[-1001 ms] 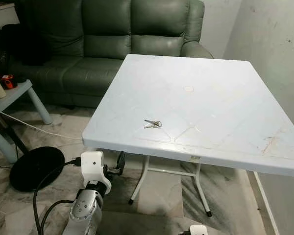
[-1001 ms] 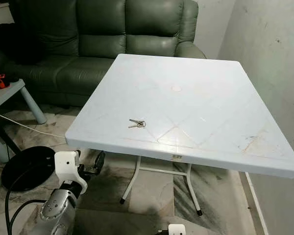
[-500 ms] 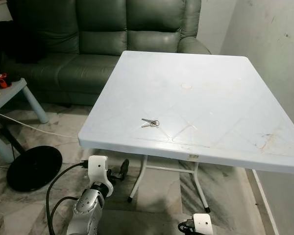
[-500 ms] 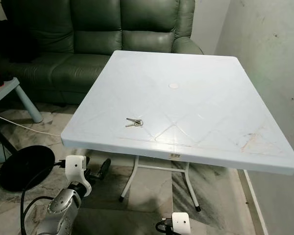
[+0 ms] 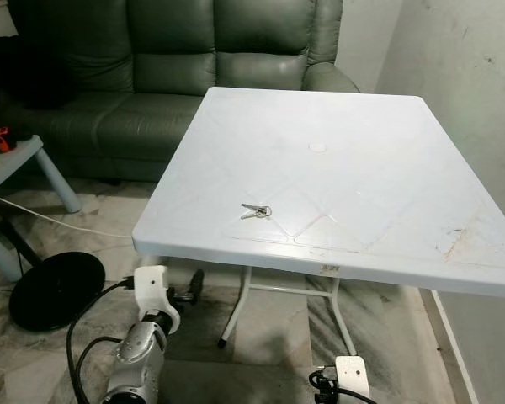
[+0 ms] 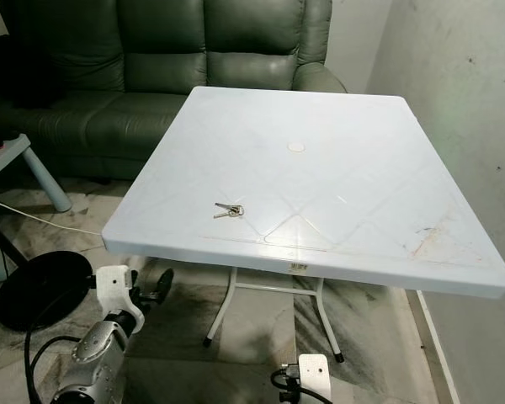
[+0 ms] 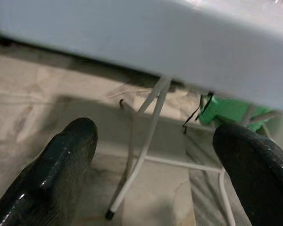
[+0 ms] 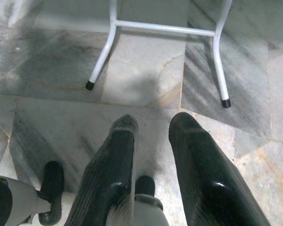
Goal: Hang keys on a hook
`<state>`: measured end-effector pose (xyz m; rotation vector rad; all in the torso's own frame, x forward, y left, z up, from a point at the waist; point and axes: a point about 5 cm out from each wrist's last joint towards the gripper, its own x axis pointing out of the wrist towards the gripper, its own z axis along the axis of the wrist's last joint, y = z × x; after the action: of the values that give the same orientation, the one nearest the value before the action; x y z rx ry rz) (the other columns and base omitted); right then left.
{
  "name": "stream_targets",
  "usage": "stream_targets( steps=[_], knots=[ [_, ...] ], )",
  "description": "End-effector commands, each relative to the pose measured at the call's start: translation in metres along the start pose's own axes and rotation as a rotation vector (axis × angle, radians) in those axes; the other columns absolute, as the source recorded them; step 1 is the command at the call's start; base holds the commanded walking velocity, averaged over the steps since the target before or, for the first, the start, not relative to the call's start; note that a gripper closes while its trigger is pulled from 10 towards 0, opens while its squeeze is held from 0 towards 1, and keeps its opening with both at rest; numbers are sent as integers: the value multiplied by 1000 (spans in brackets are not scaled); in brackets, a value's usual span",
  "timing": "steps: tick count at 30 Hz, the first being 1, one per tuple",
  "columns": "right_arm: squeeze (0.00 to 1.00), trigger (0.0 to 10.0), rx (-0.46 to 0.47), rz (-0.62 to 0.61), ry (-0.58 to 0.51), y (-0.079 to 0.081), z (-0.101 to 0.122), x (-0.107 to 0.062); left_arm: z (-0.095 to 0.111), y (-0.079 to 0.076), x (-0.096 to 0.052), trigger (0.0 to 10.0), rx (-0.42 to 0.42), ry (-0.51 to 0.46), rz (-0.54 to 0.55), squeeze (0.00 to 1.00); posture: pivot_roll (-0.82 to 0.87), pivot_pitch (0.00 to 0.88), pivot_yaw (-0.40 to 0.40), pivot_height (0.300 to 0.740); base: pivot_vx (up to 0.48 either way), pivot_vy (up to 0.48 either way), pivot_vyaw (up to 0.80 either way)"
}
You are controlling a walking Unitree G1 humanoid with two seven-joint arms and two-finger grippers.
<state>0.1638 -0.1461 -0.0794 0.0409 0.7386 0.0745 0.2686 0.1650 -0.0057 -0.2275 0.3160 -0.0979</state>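
A small bunch of keys (image 5: 256,211) lies flat on the white square table (image 5: 387,202), near its front-left edge. My left gripper (image 5: 194,286) hangs below and in front of that edge, over the floor. In the left wrist view the left gripper (image 7: 155,160) is open, with the table's underside and white legs (image 7: 146,150) beyond it. My right arm's wrist (image 5: 351,375) sits low at the bottom of the picture. The right gripper (image 8: 153,123) points down at the marble floor, its fingers close together with nothing between them.
A dark green sofa (image 5: 177,59) stands behind the table. A wall (image 5: 480,93) runs along the right. At the left are a small pale side table (image 5: 17,160), a black round base (image 5: 57,288) and a cable on the floor.
The view has shifted a little, closer over the table. My left arm has sunk and drifted left. The right wrist has come up into the bottom edge. The keys lie where they were.
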Motion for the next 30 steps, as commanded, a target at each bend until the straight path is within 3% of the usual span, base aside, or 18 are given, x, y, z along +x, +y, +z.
stream_targets(
  steps=[1, 11, 30],
  knots=[
    [0, 10000, -27, 24, -458, -44, 128, 19, -1, 3, 0, 10000, 6, 11, 19, 0, -11, 10, -22, 740, 0, 0, 0],
    [0, 10000, -8, 29, -333, -46, 104, 22, -13, 3, 0, 10000, -13, 74, 48, 0, -11, 0, -22, 740, 0, 0, 0],
    [0, 10000, 1, 41, -330, -44, 104, 23, -11, 5, 2, 10000, -24, 68, 52, 0, -11, 0, -19, 740, 0, 0, 0]
  ],
)
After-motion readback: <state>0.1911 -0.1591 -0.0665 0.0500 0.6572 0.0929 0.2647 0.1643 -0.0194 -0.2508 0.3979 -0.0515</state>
